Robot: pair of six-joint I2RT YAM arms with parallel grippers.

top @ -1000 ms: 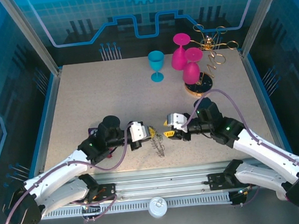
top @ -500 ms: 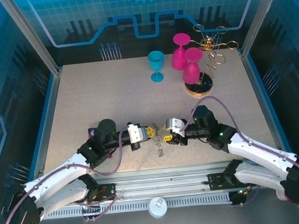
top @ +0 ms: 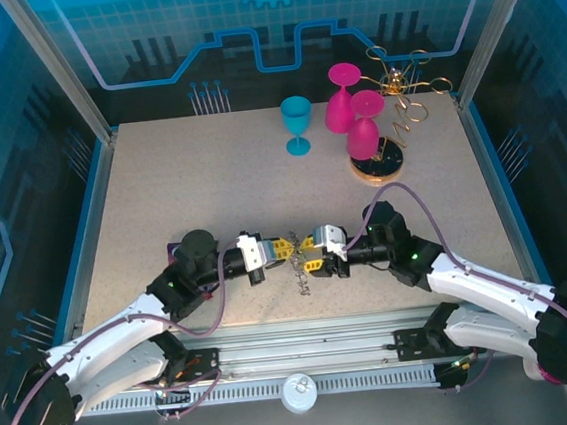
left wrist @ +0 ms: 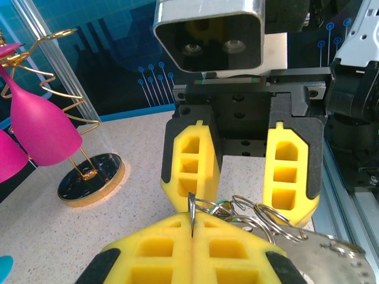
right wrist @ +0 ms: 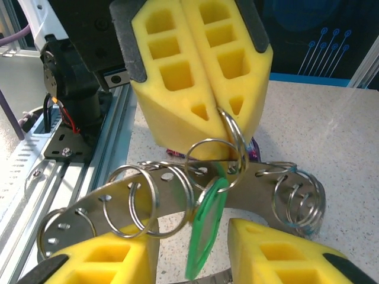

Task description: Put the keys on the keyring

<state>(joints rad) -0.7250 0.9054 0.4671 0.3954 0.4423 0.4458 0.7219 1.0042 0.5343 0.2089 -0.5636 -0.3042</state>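
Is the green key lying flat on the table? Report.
No, the green key hangs on edge from a wire loop of the keyring.

Bright, even light — soft shadows, blurred near foreground

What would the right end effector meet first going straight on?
Likely the keyring and green key between the right end effector's open fingers; just beyond, the left end effector, shut on a loop.
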